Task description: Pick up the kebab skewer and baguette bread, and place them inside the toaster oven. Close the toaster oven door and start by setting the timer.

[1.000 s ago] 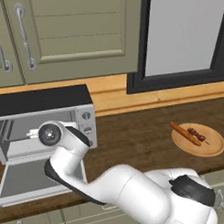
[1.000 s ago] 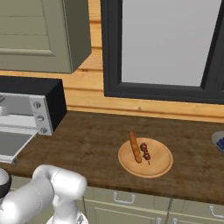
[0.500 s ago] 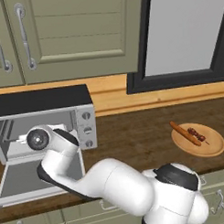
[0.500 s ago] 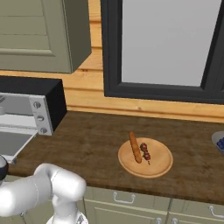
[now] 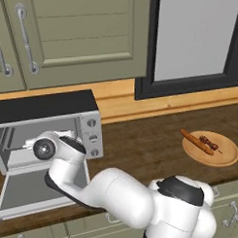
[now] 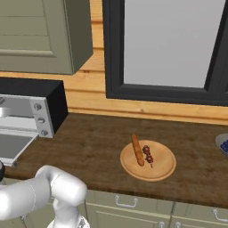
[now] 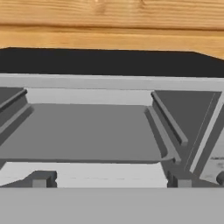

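The toaster oven (image 5: 47, 108) stands at the left of the counter, its door (image 5: 41, 189) folded down flat and its cavity empty. My hand hovers in front of the opening, above the door. In the hand view my gripper (image 7: 109, 181) is open, fingertips (image 7: 43, 179) wide apart, looking straight into the oven's grey interior (image 7: 87, 131). Far to the right, a wooden plate (image 5: 227, 158) holds the baguette bread (image 5: 196, 141) and the kebab skewer (image 5: 209, 143) side by side. The right base view shows the same baguette (image 6: 137, 150), skewer (image 6: 147, 156), oven (image 6: 44, 102) and door (image 6: 13, 147).
Three knobs (image 5: 91, 123) run down the oven's right side. Wall cabinets (image 5: 79, 39) hang above it, and a dark-framed window (image 6: 169, 49) is behind the counter. A grey bowl of blue items (image 6: 222, 144) sits at the far right edge. Bare wooden counter (image 5: 141, 139) lies between oven and plate.
My hand has shifted a little to the left in front of the oven opening and the arm's elbow has swung forward. The jaws have stayed open; the food has not moved.
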